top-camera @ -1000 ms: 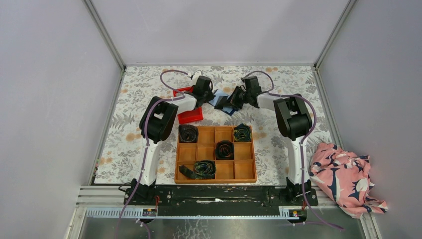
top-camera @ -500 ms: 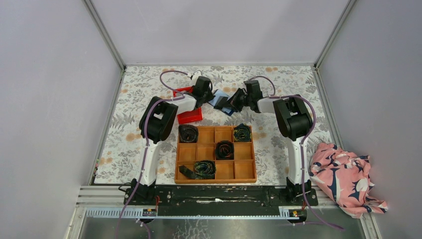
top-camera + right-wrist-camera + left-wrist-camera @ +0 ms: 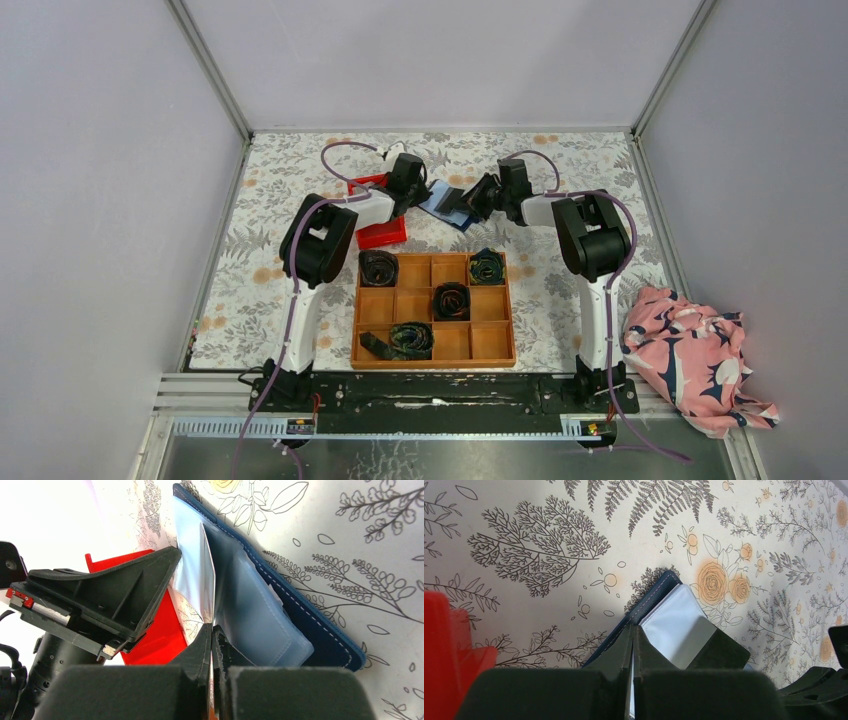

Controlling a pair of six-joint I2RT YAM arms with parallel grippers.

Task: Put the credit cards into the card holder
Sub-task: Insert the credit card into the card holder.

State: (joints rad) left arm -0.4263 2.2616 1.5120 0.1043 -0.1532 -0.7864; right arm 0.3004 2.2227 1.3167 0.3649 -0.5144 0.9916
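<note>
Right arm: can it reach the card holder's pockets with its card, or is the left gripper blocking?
Probably yes. The right gripper holds the black card edge-on against the pale pockets of the card holder, which lie open toward it. The left gripper pinches the holder from the other side, not across the pockets.

- We see a navy wallet (image 3: pixel 320 630) with pale pockets, and a black card (image 3: pixel 208 575).
- The table (image 3: pixel 549 520): cream, grey ferns, orange roses.
- A red bin (image 3: pixel 383 234).

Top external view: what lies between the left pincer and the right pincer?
The open card holder, seen in the top view. The left pincer pinches one flap, and the right pincer holds a black card at its pockets.
</note>
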